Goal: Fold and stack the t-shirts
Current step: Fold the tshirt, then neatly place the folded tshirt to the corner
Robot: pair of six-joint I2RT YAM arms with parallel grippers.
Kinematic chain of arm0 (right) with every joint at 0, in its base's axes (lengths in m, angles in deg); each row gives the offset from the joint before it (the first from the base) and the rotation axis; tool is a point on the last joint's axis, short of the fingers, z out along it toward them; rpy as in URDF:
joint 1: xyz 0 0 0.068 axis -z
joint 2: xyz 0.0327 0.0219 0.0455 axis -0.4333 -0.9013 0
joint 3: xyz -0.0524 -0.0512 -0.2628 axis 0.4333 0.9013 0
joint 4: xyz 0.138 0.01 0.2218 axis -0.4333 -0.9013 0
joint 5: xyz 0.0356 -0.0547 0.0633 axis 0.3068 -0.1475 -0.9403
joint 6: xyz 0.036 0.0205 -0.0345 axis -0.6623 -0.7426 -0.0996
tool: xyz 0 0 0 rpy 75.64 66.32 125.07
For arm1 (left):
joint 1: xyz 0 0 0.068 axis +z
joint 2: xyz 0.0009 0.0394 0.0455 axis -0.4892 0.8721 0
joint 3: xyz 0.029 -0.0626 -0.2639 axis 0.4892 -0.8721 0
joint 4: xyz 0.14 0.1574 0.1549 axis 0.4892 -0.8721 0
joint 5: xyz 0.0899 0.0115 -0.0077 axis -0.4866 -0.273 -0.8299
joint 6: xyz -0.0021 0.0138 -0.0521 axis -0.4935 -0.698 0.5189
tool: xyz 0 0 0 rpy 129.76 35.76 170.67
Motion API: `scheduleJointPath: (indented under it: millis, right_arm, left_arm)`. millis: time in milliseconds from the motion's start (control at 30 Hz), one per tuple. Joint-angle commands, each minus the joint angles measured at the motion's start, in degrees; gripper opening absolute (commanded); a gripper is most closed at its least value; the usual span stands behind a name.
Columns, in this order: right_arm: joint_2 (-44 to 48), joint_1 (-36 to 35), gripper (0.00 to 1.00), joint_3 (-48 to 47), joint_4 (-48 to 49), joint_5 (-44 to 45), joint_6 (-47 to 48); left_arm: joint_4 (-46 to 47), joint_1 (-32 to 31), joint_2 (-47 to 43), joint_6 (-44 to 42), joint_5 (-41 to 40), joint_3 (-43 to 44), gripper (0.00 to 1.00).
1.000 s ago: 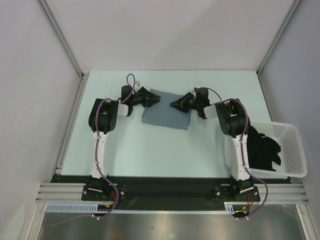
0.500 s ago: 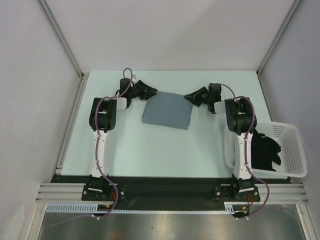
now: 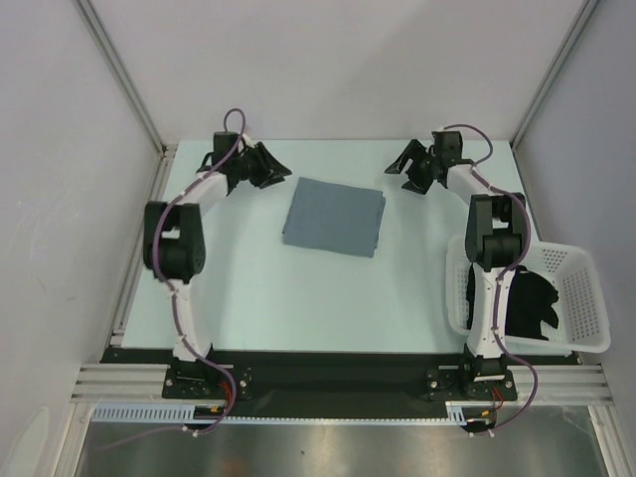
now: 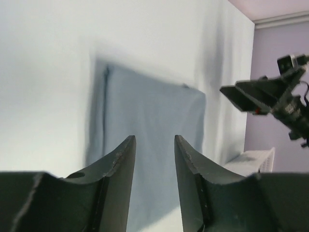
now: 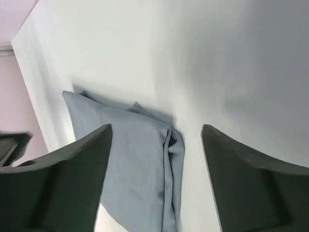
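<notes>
Grey-blue t-shirt (image 3: 333,217): soft cloth, matt; top face smooth, layered edges slightly rumpled.
Black t-shirt (image 3: 525,303): cloth, matt, crumpled.
Basket (image 3: 588,288): white plastic lattice, slight sheen.
Table (image 3: 328,298): pale top, smooth, matt.
Left gripper (image 4: 154,140) fingers (image 4: 118,166): dark, hard, plastic by the look; matt, edges scuffed and rough.
Right gripper (image 5: 157,128) fingers (image 5: 72,169): same dark matt finish, 2 smooth faces.
Arm links (image 3: 182,320): white shells, smooth, light gloss; joints black, duller.
Frame rails (image 3: 119,70): bare metal, satin finish.
Front panel (image 3: 328,447): brushed sheet metal, dull sheen.
Walls (image 3: 328,70): smooth, matt, off-white.
</notes>
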Motion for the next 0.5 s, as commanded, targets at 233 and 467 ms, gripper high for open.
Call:
scheduleJointPath:
  millis: [233,467]
  right_arm:
    - [0.29,-0.56,0.88,-0.99,-10.78,-10.40,15.30]
    - [-2.61,-1.00,0.79,-1.07,-8.31,-11.98,15.03]
  left_arm:
    - [-3.23,-2.48,-43.80,-7.07,-1.76,-42.27,0.45]
    - [-8.14,-2.57,-61.04,-6.10,-2.73,-54.25,0.46]
